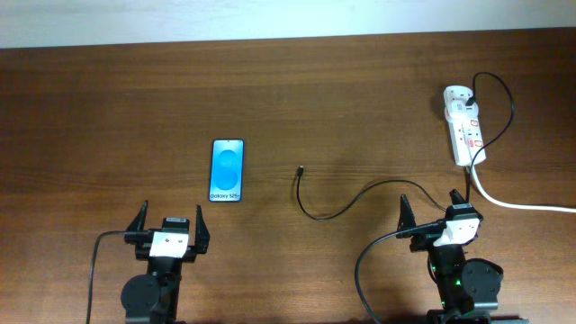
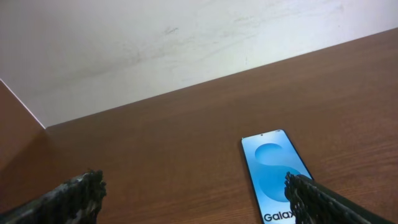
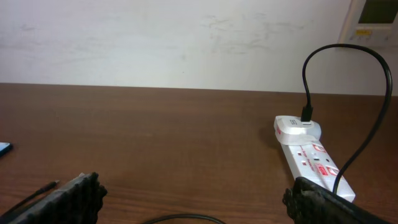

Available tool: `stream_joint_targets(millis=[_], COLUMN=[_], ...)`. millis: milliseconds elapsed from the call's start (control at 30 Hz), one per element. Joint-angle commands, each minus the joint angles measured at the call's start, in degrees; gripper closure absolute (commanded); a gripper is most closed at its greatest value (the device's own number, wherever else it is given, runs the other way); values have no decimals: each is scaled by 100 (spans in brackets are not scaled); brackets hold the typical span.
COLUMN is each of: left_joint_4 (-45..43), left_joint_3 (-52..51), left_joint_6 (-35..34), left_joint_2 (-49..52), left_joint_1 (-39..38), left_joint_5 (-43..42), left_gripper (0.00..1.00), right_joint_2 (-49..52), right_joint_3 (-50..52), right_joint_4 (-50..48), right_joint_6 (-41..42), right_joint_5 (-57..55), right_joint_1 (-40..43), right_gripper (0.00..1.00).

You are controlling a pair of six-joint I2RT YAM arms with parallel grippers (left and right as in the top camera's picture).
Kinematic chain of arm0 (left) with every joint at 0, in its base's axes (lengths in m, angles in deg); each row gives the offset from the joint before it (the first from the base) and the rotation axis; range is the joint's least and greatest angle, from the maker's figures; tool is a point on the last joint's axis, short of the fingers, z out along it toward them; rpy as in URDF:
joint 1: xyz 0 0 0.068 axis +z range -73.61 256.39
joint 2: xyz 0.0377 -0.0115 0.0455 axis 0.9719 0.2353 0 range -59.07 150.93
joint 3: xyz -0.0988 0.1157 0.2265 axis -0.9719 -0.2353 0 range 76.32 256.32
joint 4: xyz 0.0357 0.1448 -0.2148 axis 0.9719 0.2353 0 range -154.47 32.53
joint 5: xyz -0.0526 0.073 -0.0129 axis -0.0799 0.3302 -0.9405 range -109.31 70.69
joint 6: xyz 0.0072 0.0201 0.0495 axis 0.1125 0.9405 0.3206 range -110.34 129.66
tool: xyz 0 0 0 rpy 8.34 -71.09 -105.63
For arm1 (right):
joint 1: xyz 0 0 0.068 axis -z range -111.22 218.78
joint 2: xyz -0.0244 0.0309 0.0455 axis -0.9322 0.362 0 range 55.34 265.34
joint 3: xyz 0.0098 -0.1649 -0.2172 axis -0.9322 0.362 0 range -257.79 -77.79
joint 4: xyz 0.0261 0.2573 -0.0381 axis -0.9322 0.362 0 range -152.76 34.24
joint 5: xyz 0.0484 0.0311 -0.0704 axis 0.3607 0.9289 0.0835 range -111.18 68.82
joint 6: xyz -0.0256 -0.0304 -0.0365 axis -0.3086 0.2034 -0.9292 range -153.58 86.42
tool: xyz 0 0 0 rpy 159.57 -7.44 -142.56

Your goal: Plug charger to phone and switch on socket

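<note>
The phone is seen lying flat and screen up on the wooden table, left of centre in the overhead frame. In the left wrist view its lower edge is cut off by the frame, and its black lettering is partly covered by a finger at the lower right. Only a blue sliver of it is caught at the left edge of the right wrist view.

The socket is placed at the upper right of the overhead frame. Its thick white cord is run off the right edge. In the right wrist view the near end of the socket is hidden behind a finger, and the position of its red-marked switches cannot be made out.

The charger is plugged into an adapter at the socket's far end. Its loose tip lies near frame centre, apart from the phone. Part of the cable is hidden behind the right arm. The tip is barely made out in the right wrist view.

The left gripper is held wide apart at the lower left, nothing between its fingers, and the right gripper likewise at the lower right.
</note>
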Motion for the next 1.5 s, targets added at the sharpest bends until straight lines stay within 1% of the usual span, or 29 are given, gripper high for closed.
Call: stream_joint_targets(millis=[0, 867, 1033, 1167, 1233, 1300, 1367, 1400, 1467], left_joint_4=[-9, -9, -146, -835, -927, -927, -922, -911, -680], left_joint_3=[-37, -37, -37, 13, 354, 935, 1554, 2041, 2782], left_joint_6=[70, 68, 66, -944, -955, -949, -949, -949, -949], left_joint_2=[22, 22, 22, 107, 391, 966, 1757, 2404, 3298], left_joint_1=[28, 28, 28, 28, 28, 28, 28, 28, 28], left_joint_5=[-22, -20, -197, -197, -197, -195, -210, -442, -789], left_gripper=[1, 1, 1, 1, 1, 1, 1, 1, 1], right_joint_2=[-44, -44, -44, -44, -44, -44, -44, -44, -44], right_joint_3=[26, 26, 26, 26, 26, 26, 26, 26, 26], right_joint_4=[39, 39, 39, 39, 39, 39, 39, 39, 39], right_joint_6=[61, 61, 61, 61, 61, 61, 61, 61, 61], right_joint_5=[-13, -11, -11, -13, -11, -11, -11, -11, -11], right_joint_1=[-48, -48, -48, -48, -48, -48, -48, -48, -48], right_gripper=[2, 2, 2, 2, 2, 2, 2, 2, 2])
